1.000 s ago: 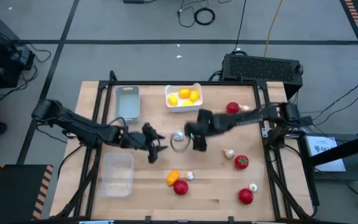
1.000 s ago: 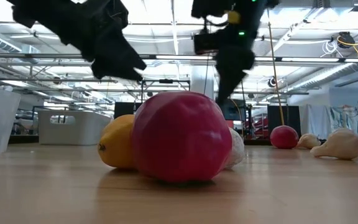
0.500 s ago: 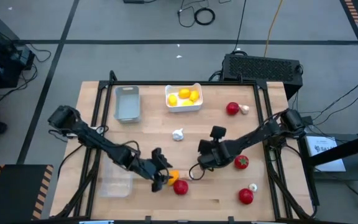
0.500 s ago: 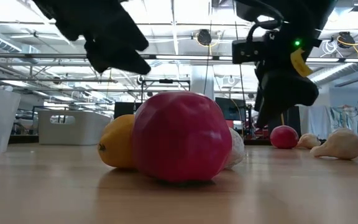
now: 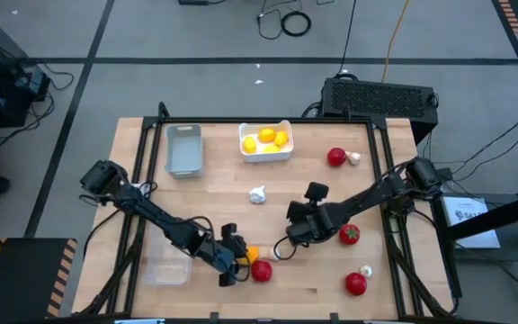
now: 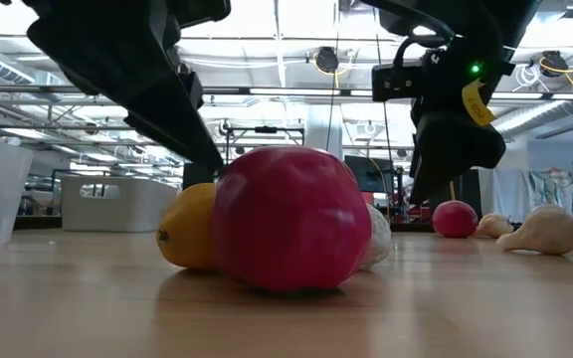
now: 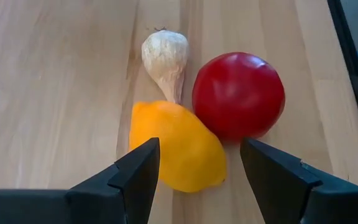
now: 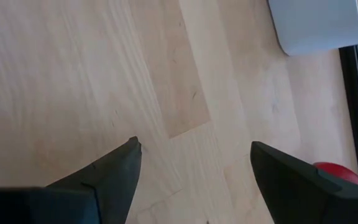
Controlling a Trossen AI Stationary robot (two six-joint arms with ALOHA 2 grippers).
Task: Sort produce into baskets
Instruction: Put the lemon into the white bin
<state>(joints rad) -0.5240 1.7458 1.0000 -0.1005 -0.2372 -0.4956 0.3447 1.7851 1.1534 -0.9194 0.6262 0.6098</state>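
Left gripper (image 7: 197, 171) – fingers spread, nothing held – flanks the lemon (image 7: 178, 146) (tomato (image 7: 238, 94) touching).

Tomato (image 7: 238, 94), garlic (image 7: 165, 57) crowd lemon (image 7: 178, 146); bare wood on near side

Both arms were dark, jointed and slim, trailing black cables at their bases by the table's left and right edges. The left gripper (image 7: 194, 171) had matte black, wedge-shaped fingers. The right gripper (image 6: 444, 159) carried a lit green light and a yellow tag on its black housing.
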